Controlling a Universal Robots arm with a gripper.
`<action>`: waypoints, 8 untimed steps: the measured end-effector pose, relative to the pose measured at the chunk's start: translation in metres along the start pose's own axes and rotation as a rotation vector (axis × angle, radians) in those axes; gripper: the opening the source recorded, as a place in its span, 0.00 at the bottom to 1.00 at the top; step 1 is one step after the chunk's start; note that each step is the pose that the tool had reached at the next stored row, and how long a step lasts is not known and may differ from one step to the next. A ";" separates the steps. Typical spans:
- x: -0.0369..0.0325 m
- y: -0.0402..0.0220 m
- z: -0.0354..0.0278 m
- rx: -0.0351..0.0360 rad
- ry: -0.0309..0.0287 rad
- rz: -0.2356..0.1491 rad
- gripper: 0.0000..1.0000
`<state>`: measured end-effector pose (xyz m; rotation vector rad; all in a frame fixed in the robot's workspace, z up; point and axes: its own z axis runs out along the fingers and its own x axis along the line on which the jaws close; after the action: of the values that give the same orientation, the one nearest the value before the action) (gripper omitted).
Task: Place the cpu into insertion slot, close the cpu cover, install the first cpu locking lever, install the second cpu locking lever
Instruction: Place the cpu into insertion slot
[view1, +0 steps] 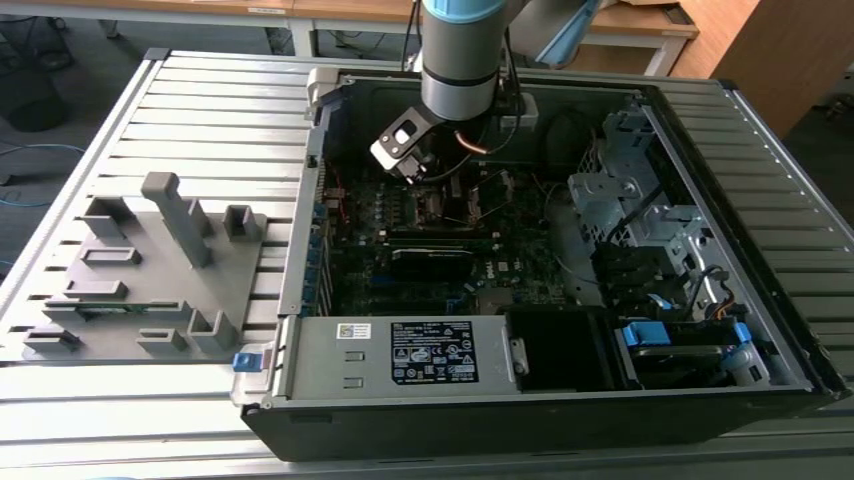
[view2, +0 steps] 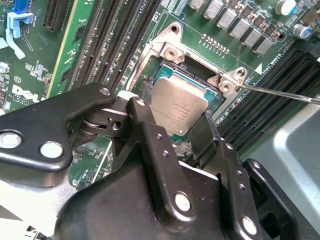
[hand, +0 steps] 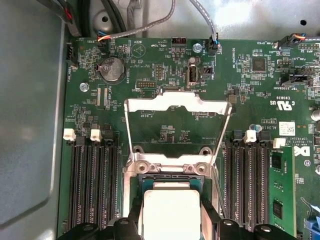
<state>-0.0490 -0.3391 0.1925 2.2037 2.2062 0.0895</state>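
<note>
My gripper (view1: 430, 170) reaches down into the open computer case over the motherboard. In both wrist views its two black fingers (view2: 142, 125) stand on opposite edges of the cpu (view2: 179, 102), a flat silver-grey square, and are shut on it. The cpu (hand: 171, 212) is right at the insertion slot (view2: 170, 50), whose silvery rim shows around it; I cannot tell whether it is fully seated. The cpu cover (hand: 177, 102), a thin silvery frame, is swung open and lies back over the board. A thin locking lever (view2: 280, 93) sticks out beside the socket, unlatched.
Long black memory slots (hand: 92, 185) flank the socket on both sides. The case wall (hand: 30, 125) is close by. A power supply (view1: 400, 355) and a drive cage (view1: 627, 200) sit inside the case. A grey fixture (view1: 147, 270) stands on the table at the exterior view's left.
</note>
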 end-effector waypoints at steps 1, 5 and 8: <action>0.0000 0.0000 -0.0004 0.0003 -0.0003 0.000 0.54; -0.0002 -0.0001 -0.0007 0.0009 -0.0017 0.007 0.54; -0.0002 -0.0001 -0.0007 0.0006 -0.0025 0.019 0.54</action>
<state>-0.0492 -0.3394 0.1932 2.2238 2.1850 0.0863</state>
